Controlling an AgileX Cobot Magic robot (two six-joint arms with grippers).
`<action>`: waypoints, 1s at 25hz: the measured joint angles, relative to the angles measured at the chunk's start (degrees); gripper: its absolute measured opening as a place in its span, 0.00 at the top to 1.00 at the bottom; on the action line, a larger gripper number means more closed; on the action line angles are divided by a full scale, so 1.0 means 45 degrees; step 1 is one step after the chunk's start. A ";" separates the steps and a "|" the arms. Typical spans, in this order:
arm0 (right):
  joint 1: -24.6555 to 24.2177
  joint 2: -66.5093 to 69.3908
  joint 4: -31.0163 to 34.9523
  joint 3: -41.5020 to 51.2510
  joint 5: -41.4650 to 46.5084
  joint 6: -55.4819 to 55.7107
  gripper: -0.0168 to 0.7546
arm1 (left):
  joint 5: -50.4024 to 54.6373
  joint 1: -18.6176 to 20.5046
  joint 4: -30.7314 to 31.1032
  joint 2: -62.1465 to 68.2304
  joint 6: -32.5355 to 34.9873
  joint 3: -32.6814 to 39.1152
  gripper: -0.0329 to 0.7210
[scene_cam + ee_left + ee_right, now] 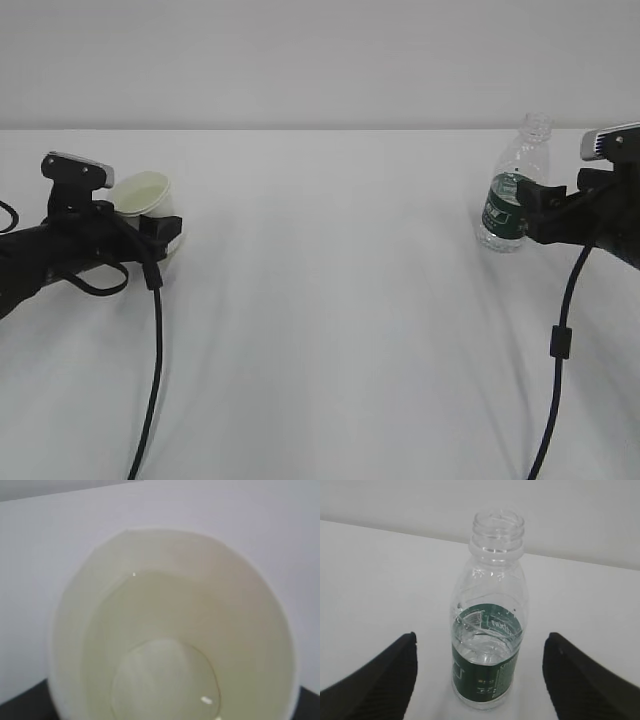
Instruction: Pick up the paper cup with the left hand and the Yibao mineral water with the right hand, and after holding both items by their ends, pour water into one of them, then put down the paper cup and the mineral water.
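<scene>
Writing on the dark green label band of the small clear plastic Yibao mineral water bottle [487, 630] is pale and too small and blurred to read; no brand name can be made out. The bottle stands upright on the white tabletop [330, 300], uncapped, with ribbed shoulders, a threaded narrow neck and clear colourless water [482, 652] lying low inside, about level with the label. The slim black right hand [480, 680] has its jaws wide open, one on either side of the bottle and clear of it; only the two dark finger ends show in the wrist view, cut off at the bottom edge. In the exterior view this hand is cropped by the right edge, its grey plate just above it.

Well to the left of the bottle, the small white tapered paper cup [148, 200] sits between the jaws of the bulky black left hand [150, 232], leaning, its cream inside turned toward the camera. The wrist view is filled by the cup's interior [170, 630], where a shallow pool of clear liquid glints at the bottom. The left fingers are mostly hidden there, so whether they press the cup or stand slack cannot be told.
</scene>
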 joint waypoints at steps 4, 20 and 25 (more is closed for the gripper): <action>0.0000 0.0000 0.0000 0.0000 0.0000 0.0000 0.21 | -0.0246 0.0000 0.0026 0.0000 0.0027 0.0000 0.25; 0.0000 0.0000 -0.0098 0.0000 0.0027 0.0000 0.21 | 0.0010 0.0000 0.0026 0.0000 0.0027 -0.0027 0.21; 0.0000 0.0000 -0.0098 0.0000 0.0027 0.0000 0.21 | 0.0010 0.0000 0.0026 0.0000 0.0002 0.0289 0.21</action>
